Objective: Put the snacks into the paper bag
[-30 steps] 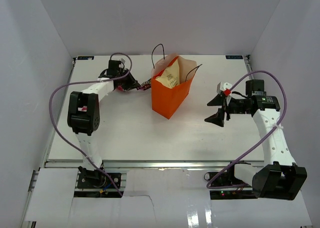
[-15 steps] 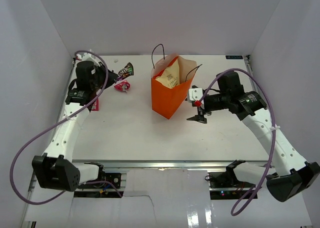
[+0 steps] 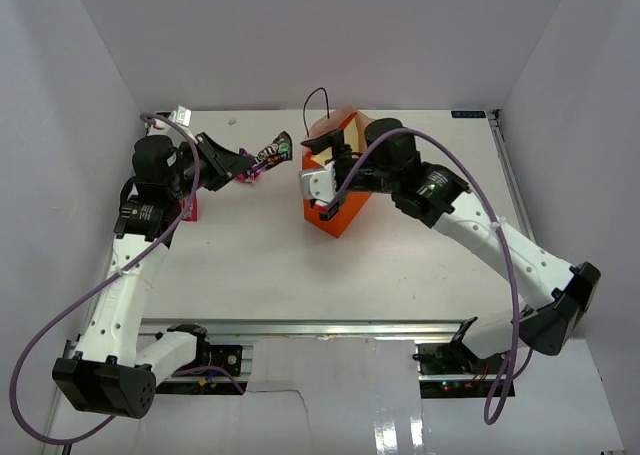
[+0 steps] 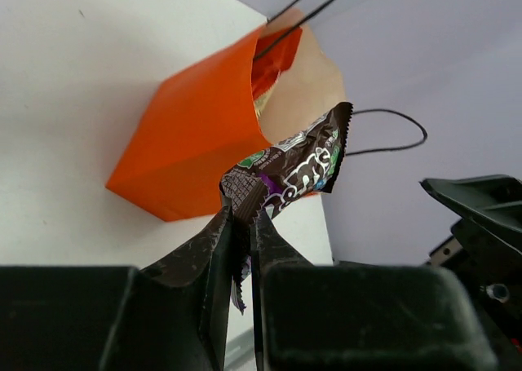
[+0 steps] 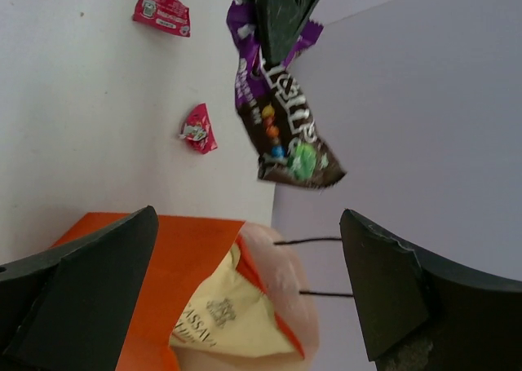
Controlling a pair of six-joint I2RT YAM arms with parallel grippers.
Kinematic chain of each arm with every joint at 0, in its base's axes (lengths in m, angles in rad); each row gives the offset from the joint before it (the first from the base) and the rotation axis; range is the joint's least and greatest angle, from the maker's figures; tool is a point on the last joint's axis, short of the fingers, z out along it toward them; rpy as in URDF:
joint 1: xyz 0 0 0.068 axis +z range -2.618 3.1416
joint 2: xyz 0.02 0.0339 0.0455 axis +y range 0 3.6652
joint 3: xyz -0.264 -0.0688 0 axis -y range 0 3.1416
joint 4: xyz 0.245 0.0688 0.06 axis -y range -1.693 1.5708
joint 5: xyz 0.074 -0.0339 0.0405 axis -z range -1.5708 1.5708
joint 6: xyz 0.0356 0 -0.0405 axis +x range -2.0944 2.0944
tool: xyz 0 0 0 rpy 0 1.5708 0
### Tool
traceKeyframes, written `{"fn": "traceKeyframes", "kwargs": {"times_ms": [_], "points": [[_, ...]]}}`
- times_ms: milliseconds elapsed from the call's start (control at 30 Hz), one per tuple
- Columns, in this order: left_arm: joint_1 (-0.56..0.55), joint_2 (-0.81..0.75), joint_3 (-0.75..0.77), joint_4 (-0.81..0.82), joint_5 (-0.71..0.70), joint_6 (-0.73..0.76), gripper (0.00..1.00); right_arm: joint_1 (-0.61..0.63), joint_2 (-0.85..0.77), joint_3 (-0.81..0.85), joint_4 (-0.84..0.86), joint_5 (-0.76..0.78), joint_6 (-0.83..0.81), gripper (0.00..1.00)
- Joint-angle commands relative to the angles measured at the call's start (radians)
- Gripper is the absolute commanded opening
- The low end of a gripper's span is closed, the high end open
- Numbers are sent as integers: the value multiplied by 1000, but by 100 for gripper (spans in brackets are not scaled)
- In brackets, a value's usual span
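The left fingers [image 4: 241, 232] are pinched shut on one end of a purple-brown packet [image 4: 294, 171], which hangs in the air above the counter [image 3: 260, 245], its free end pointing toward the bag [image 3: 335, 200]. In the left wrist view the packet overlaps the bag's open mouth, but the top view shows it to the left of the bag, not over it.

The right fingers [image 5: 245, 298] are spread wide, one dark finger [image 5: 77, 289] at each side of the right wrist view, hovering above the orange bag's top edge. Between them lies the bag's pale inside with a cream pack [image 5: 224, 314] in it, and two thin black cord handles [image 5: 314, 265] stick out to the side.

Farther off on the counter, beyond the held packet, a small pink-red candy [image 5: 197, 129] lies alone. Another red packet [image 5: 161, 8] lies well apart from it, near the counter's left edge.
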State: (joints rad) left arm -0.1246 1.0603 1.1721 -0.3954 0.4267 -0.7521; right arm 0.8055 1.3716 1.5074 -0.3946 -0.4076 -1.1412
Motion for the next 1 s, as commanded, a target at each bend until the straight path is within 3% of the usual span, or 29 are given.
{"fn": "traceKeyframes", "kwargs": {"times_ms": [0,367,467,500,600,667,733,800,833,933,967], "points": [[0,-37,-20,-25,122,-75,0,67,56,60,112,121,-121,98],[-1,-79,-77,-63,191,-141,0,178,231,134,126,317,-302,100],[-1,-82,-83,-71,204,-142,1,184,248,137,141,351,-327,83],[-1,-83,-84,-71,204,-145,2,184,253,142,137,354,-328,71],[0,-86,-85,-72,196,-158,4,184,242,139,135,351,-328,48],[-1,-82,-80,-72,192,-167,6,184,230,128,135,354,-334,41],[-1,-80,-71,-65,188,-185,13,182,222,117,140,355,-339,34],[-1,-76,-58,-56,184,-204,26,182,204,102,142,354,-335,29],[0,-74,-42,-53,179,-208,43,182,196,96,146,346,-330,29],[-1,-74,-2,-40,147,-202,74,175,164,93,148,331,-290,28],[0,-79,27,-37,133,-193,78,173,153,100,146,326,-279,27]]}}
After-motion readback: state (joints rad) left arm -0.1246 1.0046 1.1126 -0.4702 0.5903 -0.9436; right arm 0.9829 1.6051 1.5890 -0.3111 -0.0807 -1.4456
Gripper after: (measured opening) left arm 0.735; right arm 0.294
